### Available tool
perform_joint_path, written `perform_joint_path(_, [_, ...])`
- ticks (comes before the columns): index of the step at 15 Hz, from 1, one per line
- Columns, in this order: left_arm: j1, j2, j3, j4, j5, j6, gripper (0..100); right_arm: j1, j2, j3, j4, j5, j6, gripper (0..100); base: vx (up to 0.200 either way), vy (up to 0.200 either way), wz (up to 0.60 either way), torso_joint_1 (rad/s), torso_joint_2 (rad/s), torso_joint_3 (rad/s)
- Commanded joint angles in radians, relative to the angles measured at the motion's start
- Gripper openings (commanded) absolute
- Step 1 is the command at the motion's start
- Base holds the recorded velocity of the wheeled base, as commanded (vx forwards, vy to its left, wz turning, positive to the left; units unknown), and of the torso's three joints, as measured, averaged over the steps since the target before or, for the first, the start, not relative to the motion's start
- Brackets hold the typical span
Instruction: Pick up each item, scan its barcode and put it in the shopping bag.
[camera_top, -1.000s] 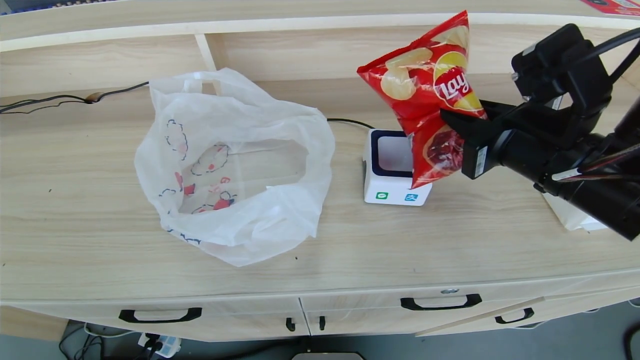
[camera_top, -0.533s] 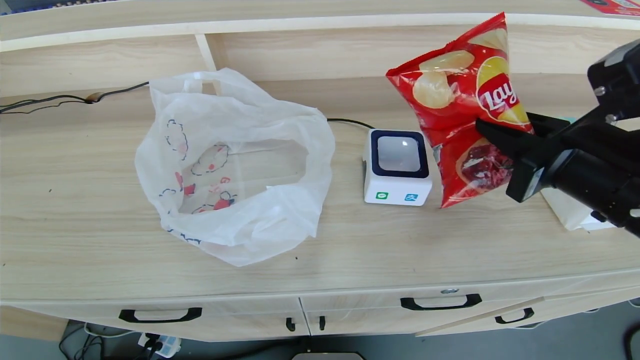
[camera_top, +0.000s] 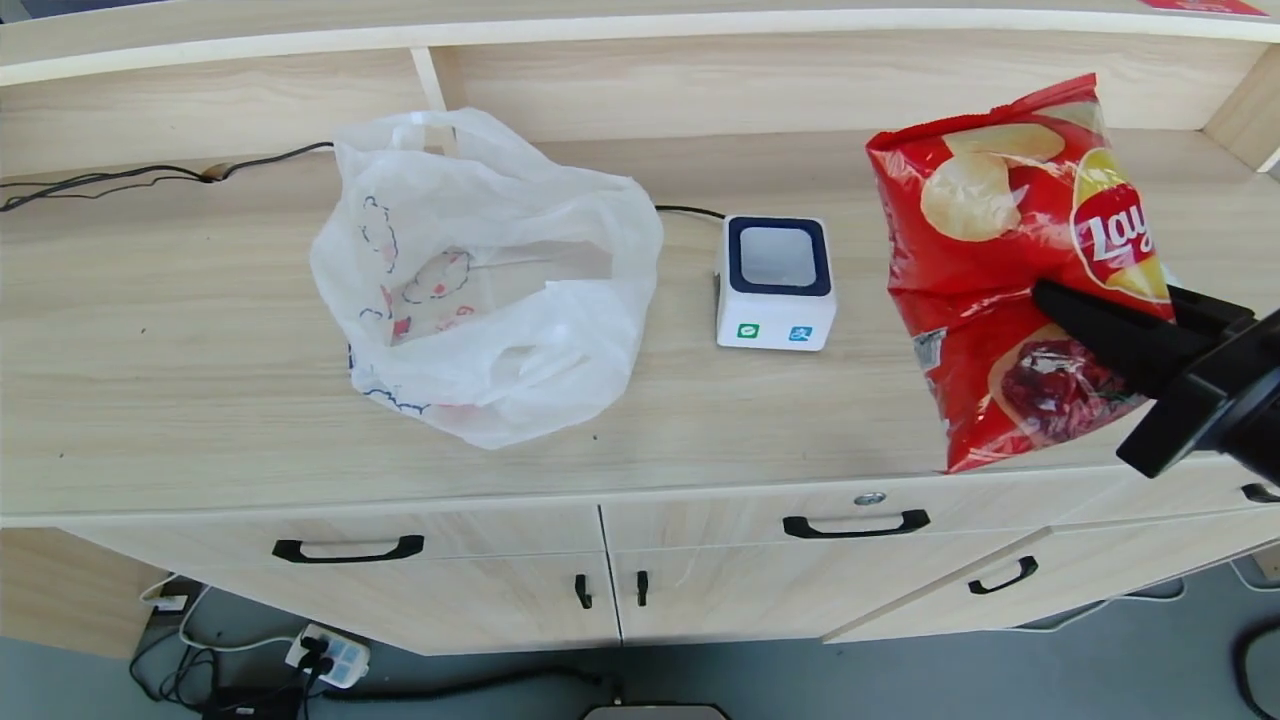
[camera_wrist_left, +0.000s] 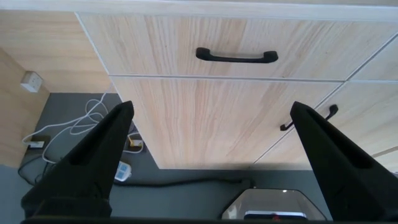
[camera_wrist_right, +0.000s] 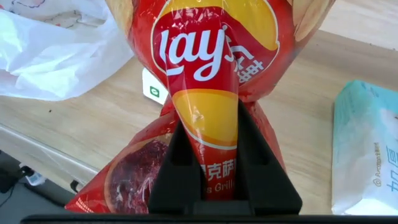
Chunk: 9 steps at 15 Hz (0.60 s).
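Observation:
A red chips bag (camera_top: 1000, 250) hangs upright over the counter's right front part, right of the scanner and apart from it. My right gripper (camera_top: 1120, 325) is shut on its middle, where the foil (camera_wrist_right: 211, 56) is pinched between the black fingers (camera_wrist_right: 180, 155). The white scanner (camera_top: 775, 285), with its dark-framed window facing up, stands at the counter's middle. Left of it lies the white plastic shopping bag (camera_top: 480, 270), mouth open upward. My left gripper (camera_wrist_left: 211, 109) is open, down in front of the cabinet drawers.
A light-blue tissue pack (camera_wrist_right: 367, 155) lies on the counter beside the chips bag. A black cable (camera_top: 150, 175) runs along the back left, under a raised shelf (camera_top: 640, 30). Drawer handles (camera_top: 855, 525) line the front.
My right gripper has carried the chips bag from over the scanner to the right and toward the front edge. The head camera has shifted too.

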Motion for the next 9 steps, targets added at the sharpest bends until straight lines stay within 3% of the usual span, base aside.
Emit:
perform_joint_path(1, [-0.001, 0.0, 0.0, -0.001, 0.0, 0.0, 100, 0.0, -0.008, 0.004, 0.003, 0.0, 0.004, 0, 0.0, 0.2, 0.0, 0.017, 0.01, 0.002])
perform_joint_path(9, [0.0, 0.002, 0.0, -0.004, 0.0, -0.005, 100, -0.004, 0.005, -0.085, 0.006, -0.006, -0.002, 0, 0.0, 0.2, 0.0, 0.004, 0.0, 0.002])
